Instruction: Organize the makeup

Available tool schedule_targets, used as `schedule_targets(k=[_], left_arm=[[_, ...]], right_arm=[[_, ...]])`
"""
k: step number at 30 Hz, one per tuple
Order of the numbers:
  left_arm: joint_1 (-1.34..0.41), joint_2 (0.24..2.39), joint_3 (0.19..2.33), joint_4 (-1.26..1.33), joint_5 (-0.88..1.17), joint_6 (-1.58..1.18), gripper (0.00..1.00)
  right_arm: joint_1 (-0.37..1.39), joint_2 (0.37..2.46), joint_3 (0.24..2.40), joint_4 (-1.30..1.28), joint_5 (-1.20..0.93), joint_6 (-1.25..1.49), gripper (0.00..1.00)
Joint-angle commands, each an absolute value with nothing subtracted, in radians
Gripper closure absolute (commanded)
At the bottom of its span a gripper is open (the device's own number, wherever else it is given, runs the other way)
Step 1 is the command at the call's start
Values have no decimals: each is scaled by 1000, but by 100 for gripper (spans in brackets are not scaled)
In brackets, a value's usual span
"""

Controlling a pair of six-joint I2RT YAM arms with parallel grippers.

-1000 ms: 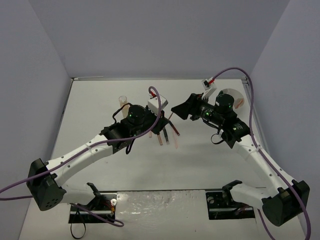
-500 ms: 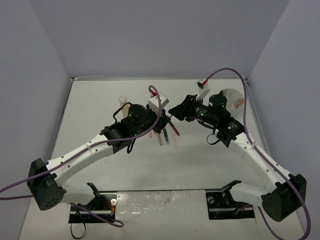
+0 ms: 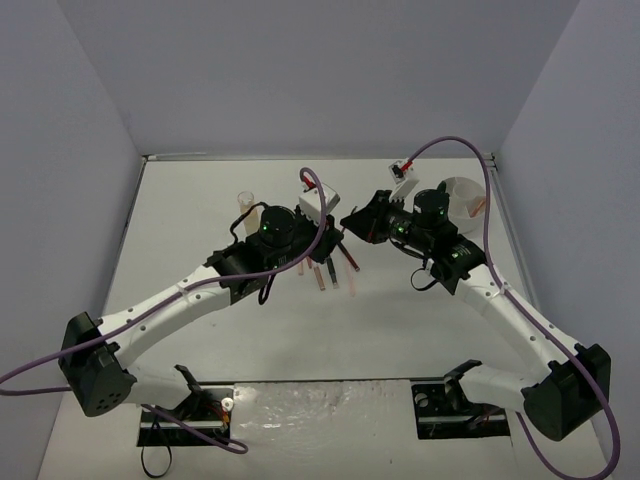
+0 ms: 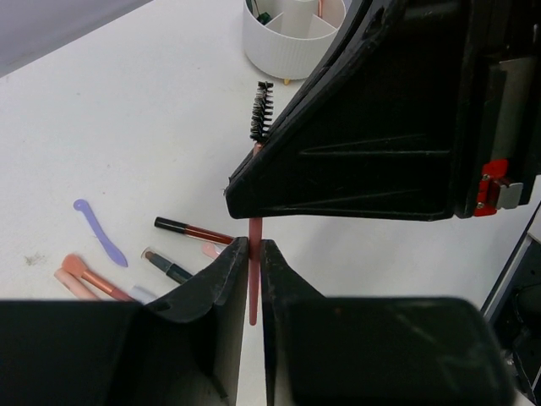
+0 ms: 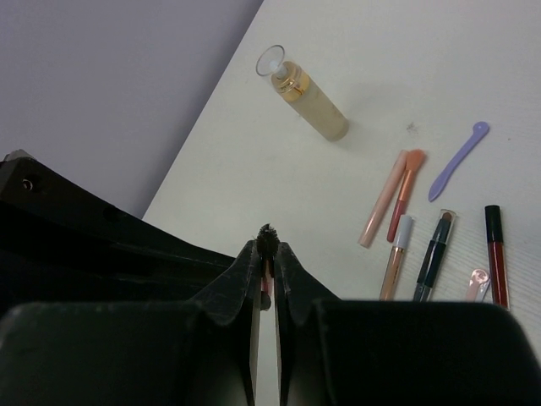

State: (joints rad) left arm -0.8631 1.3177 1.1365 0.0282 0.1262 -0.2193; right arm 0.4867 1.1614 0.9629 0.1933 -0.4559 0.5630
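Note:
A spoolie brush with a thin pink handle (image 4: 254,283) and black bristles (image 4: 261,110) hangs in the air between my two grippers. My left gripper (image 4: 254,247) is shut on the handle's lower end. Coming from the other side, my right gripper (image 5: 267,248) is shut on the brush (image 5: 268,233) just below its bristles. In the top view the left gripper (image 3: 333,243) and right gripper (image 3: 352,222) meet tip to tip above the table's middle. Several makeup sticks (image 5: 406,220) lie side by side on the table, with a lilac spatula (image 5: 457,159) and an upright beige-liquid bottle (image 5: 308,96) beyond them.
The white round divided bowl (image 4: 292,38) stands at the back right (image 3: 468,195), behind the right arm. The bottle (image 3: 245,203) stands at the back left. Walls close the table in on three sides.
My right gripper moved left to the left gripper and its jaws went from open to shut on the brush. The left gripper has stayed on the handle and shifted slightly.

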Motion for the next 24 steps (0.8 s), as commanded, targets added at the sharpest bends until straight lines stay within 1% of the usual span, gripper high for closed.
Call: schedule_targets(k=[1, 3, 4, 5, 6, 7, 8, 9, 11, 12, 15, 19, 22, 24], left_arm=[[-868, 1325, 1213, 80, 101, -238, 84], [-868, 1335, 1215, 61, 90, -241, 74], [-867, 1337, 1215, 54, 79, -242, 67], [-867, 1339, 1215, 45, 66, -243, 56], [-867, 1339, 1217, 34, 57, -245, 48], [-867, 1338, 1218, 16, 16, -248, 36], [-865, 1337, 1226, -24, -22, -258, 27], [-863, 1336, 1234, -62, -59, -268, 19], [-851, 1335, 1246, -117, -120, -282, 6], [-843, 1334, 1253, -163, -138, -297, 3], [-802, 1333, 1268, -242, -163, -328, 3], [-717, 1330, 1278, -391, -172, -406, 3], [-610, 1289, 1248, -459, -91, -472, 3], [-564, 1255, 1232, -477, -67, -475, 3]], right_arm=[[494, 1145, 972, 262, -393, 524, 100], [492, 1139, 985, 230, -346, 501, 100], [491, 1136, 990, 202, -303, 484, 100], [486, 1133, 997, 184, -273, 460, 100], [483, 1128, 1003, 162, -233, 445, 100], [470, 1114, 1008, 138, -172, 424, 100], [459, 1099, 1009, 119, -127, 409, 100], [447, 1085, 1009, 101, -82, 395, 100], [408, 1071, 1011, 84, 15, 365, 100], [358, 1064, 1011, 78, 49, 360, 100], [255, 1066, 1009, 75, 124, 348, 100], [162, 1114, 1032, 84, 260, 305, 100], [59, 1165, 1039, 137, 303, 290, 100], [-49, 1193, 1035, 182, 274, 303, 100]])
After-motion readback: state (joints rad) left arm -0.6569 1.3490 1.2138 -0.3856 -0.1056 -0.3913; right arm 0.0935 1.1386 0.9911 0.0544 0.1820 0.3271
